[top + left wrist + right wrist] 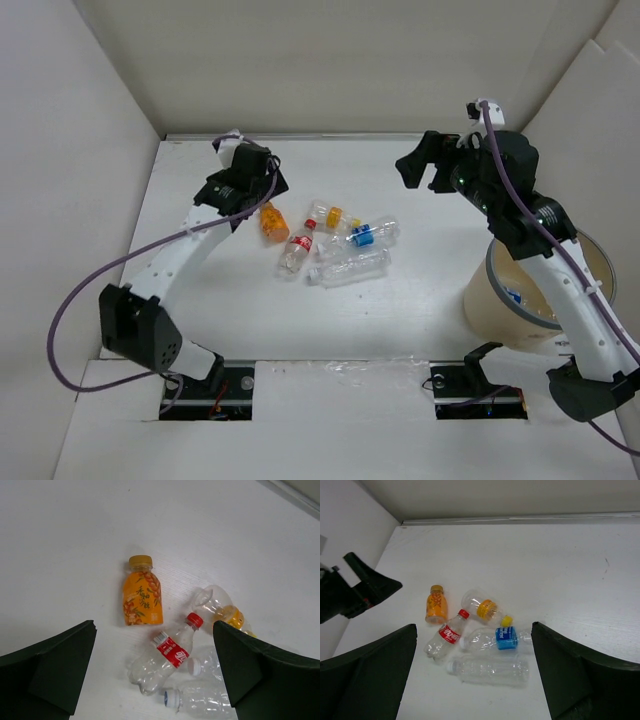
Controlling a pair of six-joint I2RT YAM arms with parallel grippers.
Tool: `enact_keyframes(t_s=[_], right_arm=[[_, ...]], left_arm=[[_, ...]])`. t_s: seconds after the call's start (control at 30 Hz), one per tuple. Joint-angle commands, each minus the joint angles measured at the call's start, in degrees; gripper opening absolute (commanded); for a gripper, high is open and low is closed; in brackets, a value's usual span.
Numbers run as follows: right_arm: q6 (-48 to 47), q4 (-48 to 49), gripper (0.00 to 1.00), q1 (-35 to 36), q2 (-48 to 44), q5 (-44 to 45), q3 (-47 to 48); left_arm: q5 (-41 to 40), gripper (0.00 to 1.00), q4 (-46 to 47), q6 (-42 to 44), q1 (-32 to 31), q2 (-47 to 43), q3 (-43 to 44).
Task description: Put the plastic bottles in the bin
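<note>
Five plastic bottles lie in a cluster mid-table: an orange bottle [273, 222], a red-label bottle [296, 250], a clear one with a yellow-orange band and cap [332, 217], a blue-label bottle [372, 234] and a plain clear bottle [350, 268]. The tan bin [500, 300] stands at the right, partly behind my right arm. My left gripper [262, 178] hovers open above the orange bottle [142, 597] and the red-label bottle [167, 655], holding nothing. My right gripper [420, 170] is open and empty, high to the right of the cluster, looking down on the blue-label bottle [506, 637] and the plain bottle [492, 670].
White walls close in the table at the left, back and right. The left gripper [367, 587] shows at the left edge of the right wrist view. Purple cables loop beside both arms. Something with blue print shows inside the bin.
</note>
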Motion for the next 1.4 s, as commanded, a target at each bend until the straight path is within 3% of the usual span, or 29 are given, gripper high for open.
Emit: enact_keyframes(t_s=[0.0, 0.2, 0.43, 0.73, 0.83, 0.87, 0.9, 0.97, 1.0, 1.1, 1.13, 1.37], right_arm=[[-1.1, 1.0, 1.00, -0.2, 0.4, -1.2, 1.0], [-1.6, 2.2, 1.00, 0.3, 0.4, -4.0, -0.1], [-1.6, 2.2, 1.00, 1.3, 1.1, -4.8, -0.7], [-2.1, 2.7, 1.00, 1.9, 0.5, -4.8, -1.9], [-2.1, 2.7, 1.00, 1.9, 0.5, -4.8, -1.9], [-2.1, 2.7, 1.00, 1.9, 0.5, -5.4, -1.9], [-2.1, 2.7, 1.00, 1.9, 0.5, -5.4, -1.9], [-2.1, 2.7, 1.00, 2.4, 0.5, -5.9, -1.9], [-2.1, 2.7, 1.00, 2.4, 0.5, -5.9, -2.4], [-2.1, 3.2, 1.00, 2.4, 0.5, -6.5, -2.4], [-2.1, 3.2, 1.00, 2.4, 0.5, -6.5, -2.4], [-1.5, 12.8, 1.00, 1.8, 1.7, -19.2, -5.7]], left_arm=[[5.5, 1.00, 6.1, -1.2, 4.4, 4.7, -3.4], [9.6, 1.00, 11.1, -1.8, 7.9, 14.7, -2.6], [12.3, 1.00, 8.9, -3.7, 8.4, 27.4, 4.4], [11.7, 0.99, 7.4, -7.1, 8.9, 33.5, 6.0], [11.7, 0.89, 7.4, -7.7, 8.9, 34.8, 6.0], [11.7, 0.70, 6.7, -7.7, 8.9, 34.8, 6.0], [11.7, 0.60, 6.7, -7.7, 8.9, 35.6, 6.0], [12.3, 0.44, 6.7, -8.2, 8.9, 35.6, 5.3], [12.3, 0.31, 6.7, -8.2, 8.9, 35.6, 4.7], [10.9, 0.17, 7.2, -8.8, 8.9, 35.0, 4.2], [10.8, 0.01, 7.2, -8.8, 8.9, 34.3, 4.2], [9.9, 0.00, 11.9, -4.3, 8.3, 23.0, 6.1]])
